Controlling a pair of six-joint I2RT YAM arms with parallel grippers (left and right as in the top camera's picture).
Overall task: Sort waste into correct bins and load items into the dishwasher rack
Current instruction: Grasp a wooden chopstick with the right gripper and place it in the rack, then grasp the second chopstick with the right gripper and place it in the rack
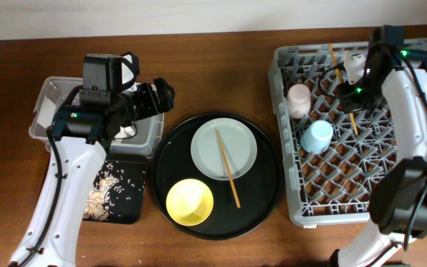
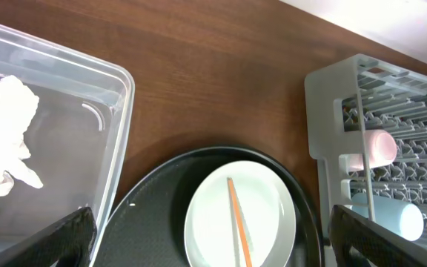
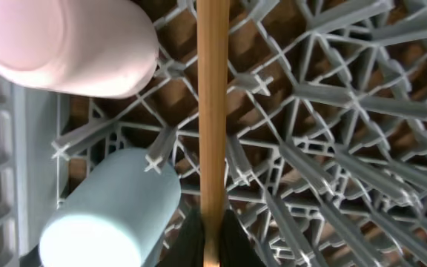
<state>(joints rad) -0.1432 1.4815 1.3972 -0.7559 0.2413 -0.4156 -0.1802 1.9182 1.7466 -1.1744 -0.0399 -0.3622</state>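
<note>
My right gripper (image 3: 213, 237) is shut on a wooden chopstick (image 3: 213, 111) over the grey dishwasher rack (image 1: 414, 200); in the overhead view the gripper (image 1: 349, 78) is near the rack's back. The pink cup (image 1: 299, 100) and blue cup (image 1: 318, 136) lie in the rack's left side. The second chopstick (image 1: 226, 167) lies across the pale plate (image 1: 236, 141). The yellow bowl (image 1: 190, 202) sits in front of the plate. My left gripper (image 2: 213, 248) is open and empty, beside the clear tub (image 1: 47, 93), which holds a white tissue (image 2: 6, 141). The shallow black tray (image 1: 136, 211) holds crumbs.
The plate and bowl sit on a large round black tray (image 1: 262, 200) between the bins and the rack. The left arm covers much of the clear tub in the overhead view. The wall edge runs along the back of the brown table (image 1: 221, 74).
</note>
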